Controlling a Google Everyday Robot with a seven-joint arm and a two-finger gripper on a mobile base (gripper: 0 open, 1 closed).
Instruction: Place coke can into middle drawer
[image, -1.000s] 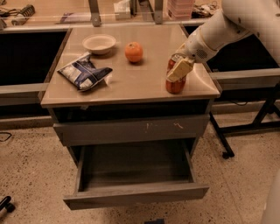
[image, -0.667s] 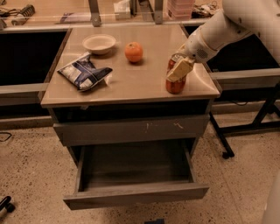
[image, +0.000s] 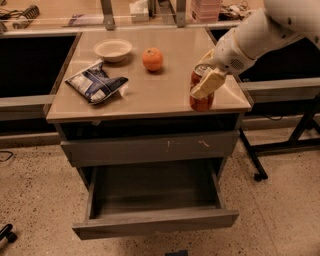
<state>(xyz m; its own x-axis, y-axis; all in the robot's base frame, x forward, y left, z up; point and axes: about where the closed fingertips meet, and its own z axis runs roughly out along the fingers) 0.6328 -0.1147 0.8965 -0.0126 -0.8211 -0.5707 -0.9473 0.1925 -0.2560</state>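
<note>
The coke can (image: 202, 103) stands upright near the front right corner of the tan cabinet top (image: 160, 90). My gripper (image: 200, 88) reaches in from the upper right and is closed around the can's upper half. One cream finger (image: 206, 83) lies across the can's front; the other is hidden behind it. The can's base rests on the top. The middle drawer (image: 155, 220) is pulled open below, with a plain front and a dark, empty inside.
An orange (image: 152, 59), a white bowl (image: 113, 49) and a blue-white chip bag (image: 96, 82) lie on the top. A shut drawer front with pale scratches (image: 150, 147) sits above the open one. A table leg with a caster (image: 258, 176) stands at the right.
</note>
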